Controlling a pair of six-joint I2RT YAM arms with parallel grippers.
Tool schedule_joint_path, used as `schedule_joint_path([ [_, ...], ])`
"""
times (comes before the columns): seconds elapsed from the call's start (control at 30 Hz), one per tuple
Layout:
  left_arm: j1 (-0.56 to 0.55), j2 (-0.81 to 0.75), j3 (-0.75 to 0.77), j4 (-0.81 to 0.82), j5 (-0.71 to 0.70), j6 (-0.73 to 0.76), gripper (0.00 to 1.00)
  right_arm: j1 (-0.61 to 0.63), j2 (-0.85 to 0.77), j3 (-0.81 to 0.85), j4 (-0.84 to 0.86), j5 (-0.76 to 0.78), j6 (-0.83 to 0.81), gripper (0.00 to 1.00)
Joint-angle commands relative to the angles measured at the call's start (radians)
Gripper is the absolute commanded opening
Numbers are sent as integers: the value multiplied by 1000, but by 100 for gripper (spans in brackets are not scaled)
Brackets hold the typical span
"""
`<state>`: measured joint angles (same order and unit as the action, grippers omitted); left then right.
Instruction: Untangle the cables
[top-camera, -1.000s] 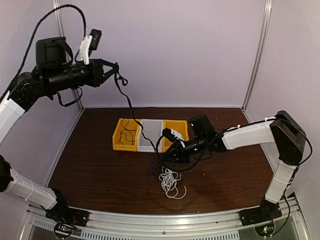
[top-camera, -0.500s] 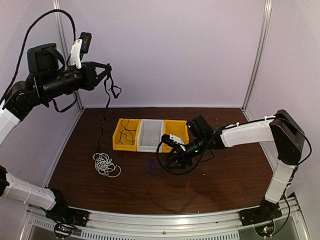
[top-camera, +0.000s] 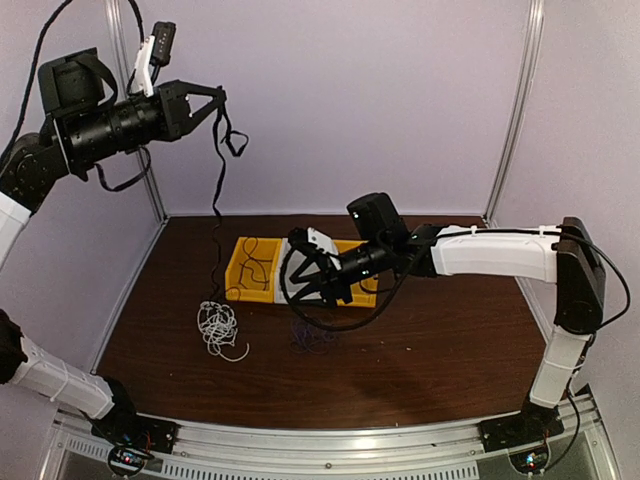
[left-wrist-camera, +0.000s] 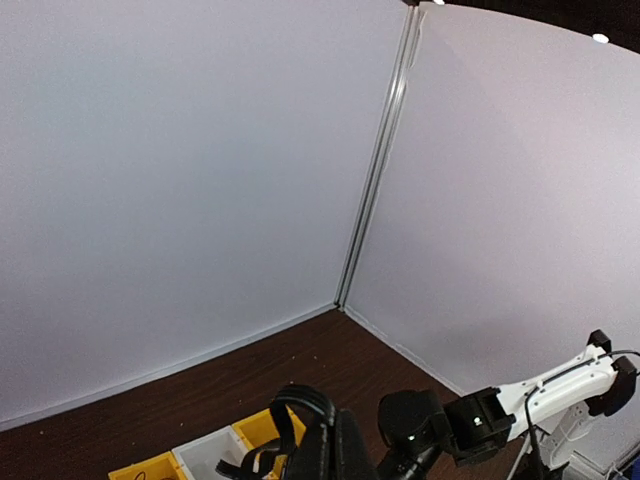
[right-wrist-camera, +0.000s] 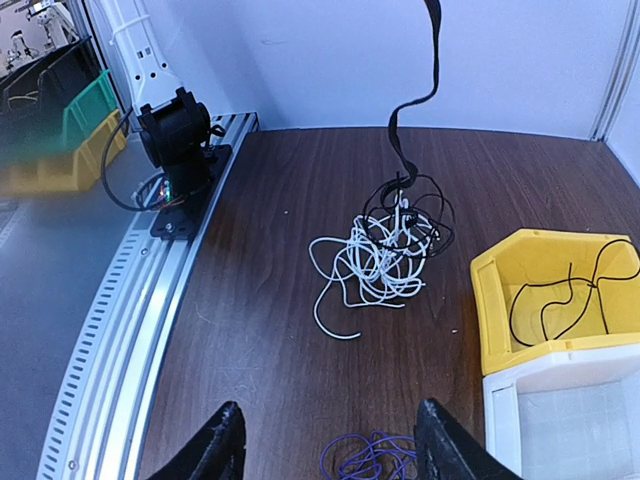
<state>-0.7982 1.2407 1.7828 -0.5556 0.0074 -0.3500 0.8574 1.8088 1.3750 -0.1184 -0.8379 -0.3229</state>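
Top external view: the left gripper (top-camera: 218, 97) is seen raised high by the left wall, clenched on a black cable (top-camera: 216, 190). That cable hangs straight down to a tangle (top-camera: 220, 325) lying on the table (top-camera: 450, 340). Within the tangle a white cable (right-wrist-camera: 365, 265) is knotted with thin black strands. A purple cable (top-camera: 312, 337) is heaped well apart from it, just in front of the bins. The right gripper (top-camera: 315, 280) is held above that heap, its jaws spread wide with nothing between them. A second black cable (right-wrist-camera: 565, 295) is coiled inside the yellow bin (top-camera: 245, 290), next to the grey bin (right-wrist-camera: 570, 415).

All the cables are judged to be light, limp and very thin, so little force should be needed. A pinched strand may well slip through the jaws. A hard pull is likely to tighten the knot rather than loosen it. The white cable is best taken at a loop standing clear of the black strands, or near a free end.

Much is hidden. The left wrist view is filled mostly by walls, and the pinch itself is cut off at its lower edge. A free end of the white cable can be picked out, but the crossings inside the tangle cannot be traced. The bins are partly covered by the right arm in the top view.
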Motion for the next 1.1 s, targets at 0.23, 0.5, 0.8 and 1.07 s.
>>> schedule_joint_path([
  [0.23, 2, 158, 279, -21, 226, -29, 0, 16, -38, 6, 44, 14, 58, 63],
  [0.5, 2, 64, -35, 147, 184, -82, 0, 35, 2, -78, 114, 79, 50, 70],
  [0.8, 3, 20, -107, 168, 155, -95, 0, 38, 160, -136, 239, 40, 142, 57],
  [1.07, 3, 4, 11, 90, 28, -39, 0, 47, 193, -168, 216, 41, 124, 44],
])
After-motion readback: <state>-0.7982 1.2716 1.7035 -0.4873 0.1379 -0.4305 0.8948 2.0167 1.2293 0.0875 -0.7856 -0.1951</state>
